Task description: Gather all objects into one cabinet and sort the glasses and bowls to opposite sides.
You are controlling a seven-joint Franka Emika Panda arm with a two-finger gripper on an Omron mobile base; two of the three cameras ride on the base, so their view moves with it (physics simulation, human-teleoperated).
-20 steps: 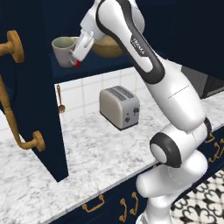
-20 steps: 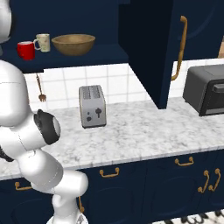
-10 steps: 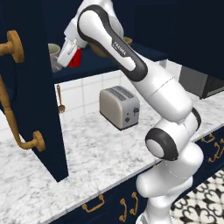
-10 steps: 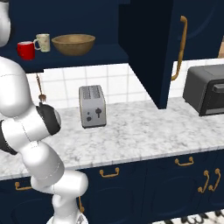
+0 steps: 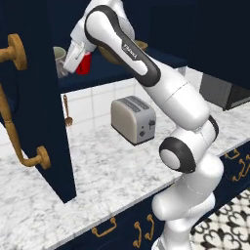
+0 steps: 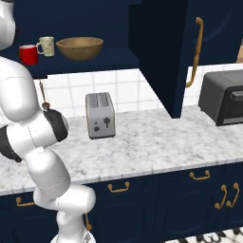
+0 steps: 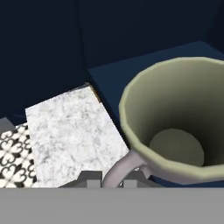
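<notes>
A cream cup [image 7: 175,131] is seen close up in the hand view, with my gripper [image 7: 109,180] shut on its handle. In the left base view the gripper [image 5: 71,60] reaches into the open navy cabinet [image 6: 99,60], between the cream cup [image 5: 58,59] and a red cup [image 5: 84,63]. The right base view has the red cup [image 6: 28,54], the cream cup [image 6: 46,46] and a wide tan wooden bowl [image 6: 79,47] standing in a row on the cabinet's floor. Most of the bowl [image 5: 140,46] is hidden behind my arm in the left base view.
The open cabinet door [image 5: 29,97] with its brass handle stands close on the left. A second open door [image 6: 161,57] hangs right of the shelf. A toaster [image 6: 99,115] sits on the marble counter [image 6: 142,147]. A dark toaster oven [image 6: 223,97] stands at the right.
My upper arm has swung left and the hand has shifted slightly left at the shelf. The red cup, cream cup and bowl stay put in the right base view.
</notes>
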